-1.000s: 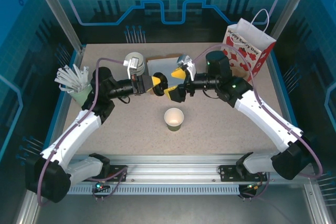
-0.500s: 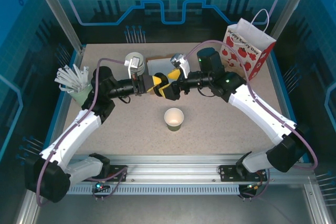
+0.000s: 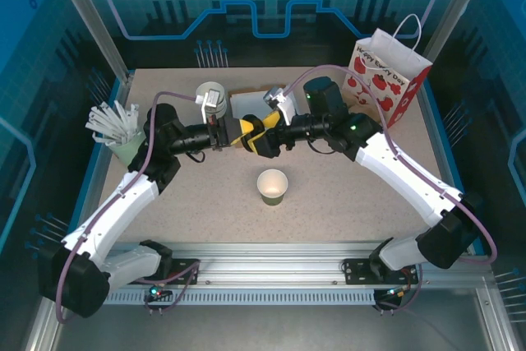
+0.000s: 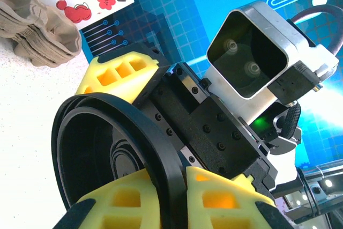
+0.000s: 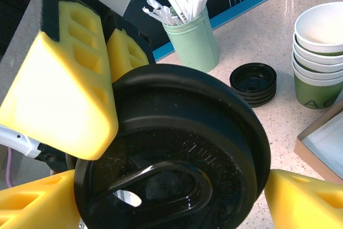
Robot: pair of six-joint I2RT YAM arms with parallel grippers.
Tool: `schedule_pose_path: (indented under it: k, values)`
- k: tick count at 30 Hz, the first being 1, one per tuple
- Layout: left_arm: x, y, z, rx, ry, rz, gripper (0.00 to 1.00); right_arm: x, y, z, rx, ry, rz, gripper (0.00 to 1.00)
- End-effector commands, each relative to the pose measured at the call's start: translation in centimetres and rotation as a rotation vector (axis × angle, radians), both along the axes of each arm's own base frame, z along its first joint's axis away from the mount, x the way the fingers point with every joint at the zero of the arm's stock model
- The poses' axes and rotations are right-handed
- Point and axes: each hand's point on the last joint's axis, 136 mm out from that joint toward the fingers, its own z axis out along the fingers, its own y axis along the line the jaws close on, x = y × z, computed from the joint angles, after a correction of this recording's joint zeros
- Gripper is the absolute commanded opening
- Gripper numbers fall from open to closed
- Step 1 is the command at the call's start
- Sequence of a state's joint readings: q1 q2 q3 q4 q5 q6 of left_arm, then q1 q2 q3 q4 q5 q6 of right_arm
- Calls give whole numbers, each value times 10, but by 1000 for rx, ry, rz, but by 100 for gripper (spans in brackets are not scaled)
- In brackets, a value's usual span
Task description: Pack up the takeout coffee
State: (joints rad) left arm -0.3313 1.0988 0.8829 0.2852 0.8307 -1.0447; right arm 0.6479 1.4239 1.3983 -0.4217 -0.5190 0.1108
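Two hands are brought together above the worktop [image 3: 345,203], a little toward 12 o'clock of its middle. A black lid [image 5: 177,148] is pinched by its rim in the left hand [image 3: 241,132] and held on edge, the yellow fingers [image 5: 59,89] pressed onto the rim. The right hand [image 3: 265,131] is spread, with one finger set at either side of the lid and no clamp on it seen. The dark green cup [image 3: 272,185] is stood upright on the worktop at 6 o'clock of the hands, uncovered, its white inside showing, touched by neither hand. A mint cup of white sticks [image 3: 125,144] is placed at 9 o'clock. A gift bag [image 3: 390,80] stands at 2 o'clock, and a shallow cardboard box [image 3: 251,103] lies at 12 o'clock, behind the hands. Spare lids [image 5: 253,83] and stacked green cups [image 5: 320,52] are seen in the right wrist view.
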Motion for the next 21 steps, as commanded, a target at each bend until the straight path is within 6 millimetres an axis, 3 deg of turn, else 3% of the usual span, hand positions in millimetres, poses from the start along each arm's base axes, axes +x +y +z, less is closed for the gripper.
schedule_pose_path:
  k: [1, 6, 12, 21]
  values:
    - [-2, -2, 12, -1, -22, 0, 1, -4, 5, 10, -6, -40, 9, 85]
    - [-2, -2, 10, 1, -21, 0, 1, -6, 7, 9, -2, -38, 21, 80]
    - [-2, -2, 7, 9, -18, 4, 2, -5, 6, 9, -2, -46, 14, 66]
    - [2, 0, 0, 38, -21, 35, 12, -5, -5, -1, -25, -25, -18, 54]
